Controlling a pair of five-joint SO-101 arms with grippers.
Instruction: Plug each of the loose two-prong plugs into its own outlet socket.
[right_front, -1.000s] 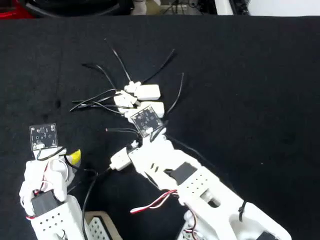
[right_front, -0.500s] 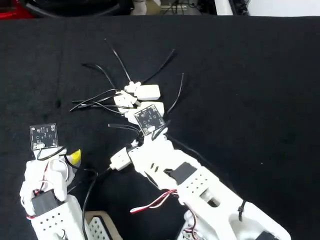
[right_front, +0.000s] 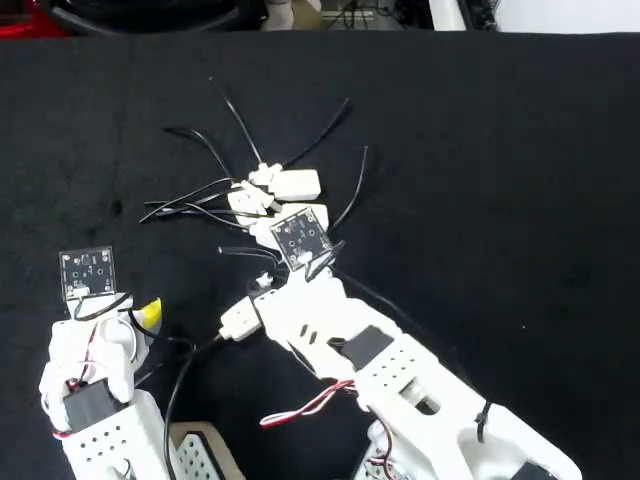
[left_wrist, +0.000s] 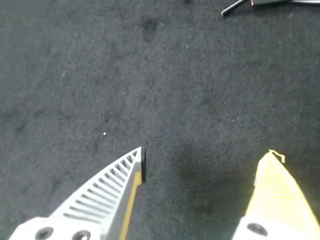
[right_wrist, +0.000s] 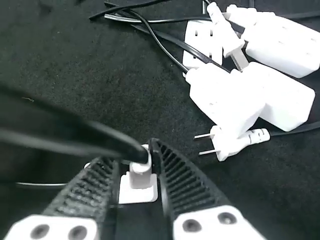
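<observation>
White printed shells on left arm (right_front: 95, 415) and right arm (right_front: 415, 385), rows of small holes, black motor blocks (right_front: 366, 345). Red-and-white wires (right_front: 300, 405), black cables (right_front: 178, 385). On left gripper (left_wrist: 205, 152), one white ribbed finger (left_wrist: 107, 190), one yellow finger (left_wrist: 275, 192). On right gripper (right_wrist: 131, 152), black ribbed fingers (right_wrist: 175, 170), white bases.

Item 1. Table (right_front: 520, 150), covered edge to edge in black fabric with a faint matted nap; a few pale specks of lint on the surface.
Item 2. Red object (right_front: 18, 22), partly visible beyond the table's far left corner.
Item 3. Pale floor or panel (right_front: 560, 12) beyond the far right edge.
Item 4. Tan board (right_front: 200, 438), flat at the near edge, partly cut off.
</observation>
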